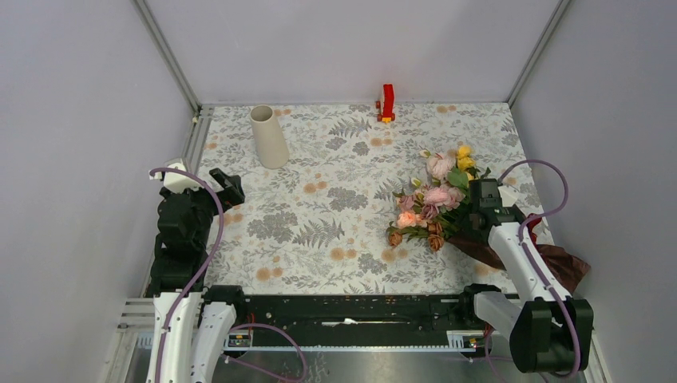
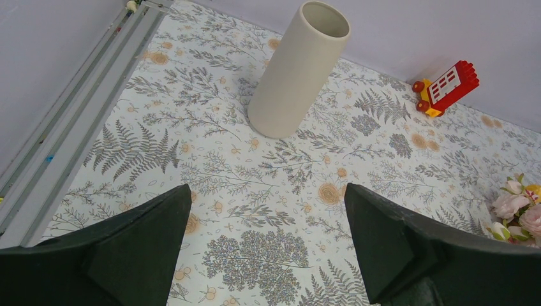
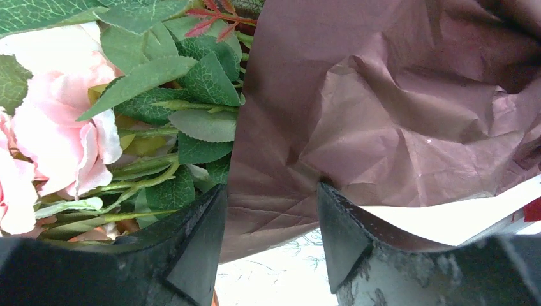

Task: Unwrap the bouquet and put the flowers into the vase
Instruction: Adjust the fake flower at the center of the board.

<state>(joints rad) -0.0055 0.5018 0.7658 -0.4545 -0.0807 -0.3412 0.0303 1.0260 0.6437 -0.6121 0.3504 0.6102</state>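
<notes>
Now the bouquet of pink, peach and yellow artificial flowers (image 1: 435,203) lies at about 3 o'clock on the flower-printed bench (image 1: 319,239). Its dark red crinkled wrapping paper (image 3: 383,115) trails toward 5 o'clock. The right jaws stand half open on either side of a paper fold and do not pinch it yet. Green stems (image 3: 147,167) lie just beside one jaw, so the jaws may catch them together with the paper and drag the whole bunch. The thin paper may also tear. The left jaws are wide open and empty at 9 o'clock, well apart from the tall cream-white vase (image 1: 269,137) at 11 o'clock.
</notes>
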